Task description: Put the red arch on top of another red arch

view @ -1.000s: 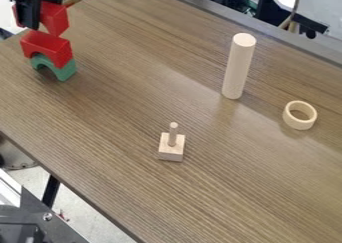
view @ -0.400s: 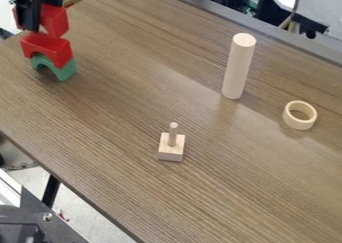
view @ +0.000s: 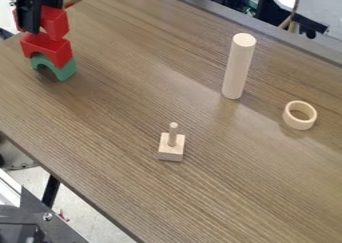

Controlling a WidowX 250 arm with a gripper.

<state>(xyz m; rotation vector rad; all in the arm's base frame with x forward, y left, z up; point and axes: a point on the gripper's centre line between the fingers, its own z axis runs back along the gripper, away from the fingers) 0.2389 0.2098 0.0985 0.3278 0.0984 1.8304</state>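
The gripper (view: 30, 24) hangs at the upper left corner, shut on a red arch (view: 55, 22) whose ends show to both sides of it. Right below is the other red arch (view: 48, 47), lying on a green arch (view: 59, 69) that stands on the table. The held arch's lower edge is at the top of the lower red one; whether it rests there or hangs just above, I cannot tell. The gripper hides the middle of the held arch.
On the brown table (view: 120, 117) a tall wooden cylinder (view: 238, 67) stands right of centre, with a wooden ring (view: 299, 115) farther right. A square block with a peg (view: 172, 146) is near the middle. The table's left edge runs close to the stack.
The gripper and its red arch have moved slightly down, narrowing the gap above the lower red arch. The stack below and the other objects have kept their places.
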